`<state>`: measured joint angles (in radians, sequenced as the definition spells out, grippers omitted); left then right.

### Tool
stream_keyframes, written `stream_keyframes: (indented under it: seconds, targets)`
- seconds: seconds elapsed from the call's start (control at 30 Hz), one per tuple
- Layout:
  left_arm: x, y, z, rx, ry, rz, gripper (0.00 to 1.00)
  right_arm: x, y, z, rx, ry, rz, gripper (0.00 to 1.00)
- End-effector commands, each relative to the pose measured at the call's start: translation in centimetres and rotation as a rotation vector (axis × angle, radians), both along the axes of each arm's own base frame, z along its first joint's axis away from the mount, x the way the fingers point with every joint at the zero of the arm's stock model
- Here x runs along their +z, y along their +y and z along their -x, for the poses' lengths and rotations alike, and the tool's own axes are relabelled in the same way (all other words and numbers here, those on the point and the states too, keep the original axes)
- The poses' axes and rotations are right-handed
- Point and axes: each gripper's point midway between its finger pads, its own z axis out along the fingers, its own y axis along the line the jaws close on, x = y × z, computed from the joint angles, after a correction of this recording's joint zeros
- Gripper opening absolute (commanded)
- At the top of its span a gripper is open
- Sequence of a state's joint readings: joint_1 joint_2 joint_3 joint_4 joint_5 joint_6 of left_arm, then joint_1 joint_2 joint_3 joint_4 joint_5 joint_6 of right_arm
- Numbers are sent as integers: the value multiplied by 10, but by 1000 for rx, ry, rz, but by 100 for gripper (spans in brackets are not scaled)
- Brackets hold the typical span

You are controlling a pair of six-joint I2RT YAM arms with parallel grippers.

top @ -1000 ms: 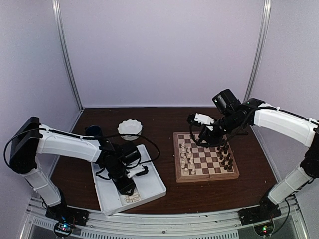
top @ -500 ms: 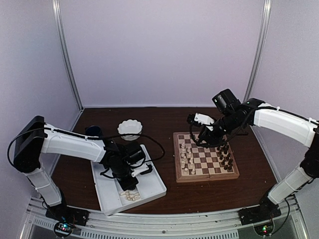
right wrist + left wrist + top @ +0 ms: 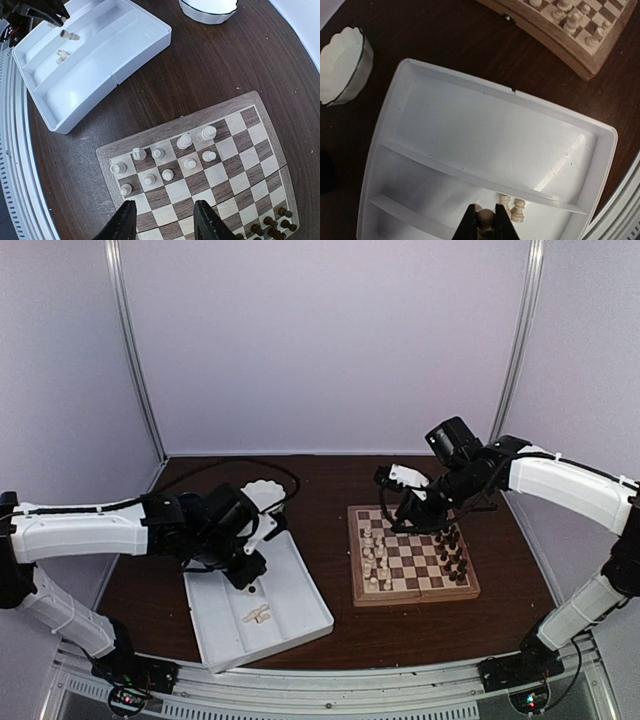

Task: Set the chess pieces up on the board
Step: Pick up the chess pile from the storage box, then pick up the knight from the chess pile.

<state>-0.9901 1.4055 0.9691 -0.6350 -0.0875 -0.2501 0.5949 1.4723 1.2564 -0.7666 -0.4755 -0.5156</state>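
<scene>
My left gripper (image 3: 485, 222) is shut on a cream pawn (image 3: 485, 217), held a little above the white divided tray (image 3: 470, 130). Three more cream pieces (image 3: 512, 207) lie in the tray's middle compartment, beside a divider. From above, the left gripper (image 3: 249, 576) hangs over the tray's back half, with the loose pieces (image 3: 257, 616) nearer the front. The board (image 3: 415, 597) carries cream pieces (image 3: 377, 555) on its left columns and dark pieces (image 3: 452, 550) on its right. My right gripper (image 3: 165, 220) hovers open over the board's (image 3: 107, 155) left part, near the cream pieces (image 3: 170, 160), holding nothing.
A white scalloped bowl (image 3: 262, 492) stands on the dark table behind the tray (image 3: 300, 590), partly hidden by the left arm. Its rim also shows in the left wrist view as the bowl (image 3: 342, 65). The booth's walls close in the back and sides.
My left gripper has shut on a cream pawn and risen from the tray's front toward its back. The left arm has swung low and outward. The right arm has not moved.
</scene>
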Motion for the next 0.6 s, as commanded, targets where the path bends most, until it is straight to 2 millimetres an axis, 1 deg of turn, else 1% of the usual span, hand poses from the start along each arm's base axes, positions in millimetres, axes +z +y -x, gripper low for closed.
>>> stream_keyframes:
  seconds: [0.0,0.1,0.13,0.2,0.27,0.33,0.37,0.43,0.47,0.53,0.57]
  targets:
    - [79,-7,-48,205,-259,248,7,29,18,-7,-18,24,-114,43]
    - [129,-11,-61,273,-383,458,5,49,37,-7,3,94,-209,44]
    - [141,-12,-63,284,-409,514,5,54,44,-7,13,124,-240,44]
    - [159,-13,-66,300,-445,590,4,67,60,-1,40,228,-329,44]
    - [177,-12,-68,327,-478,677,3,79,74,1,56,312,-419,45]
    - [198,-10,-67,359,-516,829,2,93,89,1,65,402,-522,47]
    - [209,-7,-66,381,-534,919,2,105,99,-6,68,432,-599,47]
    - [224,0,-66,415,-571,1042,2,121,115,-12,67,541,-721,49]
    - [230,0,-65,412,-584,1080,3,129,123,-16,65,594,-780,50]
    - [248,-2,-63,386,-612,1139,3,144,135,-22,71,685,-892,52]
    - [255,-4,-62,370,-620,1158,3,148,140,-24,69,742,-936,53]
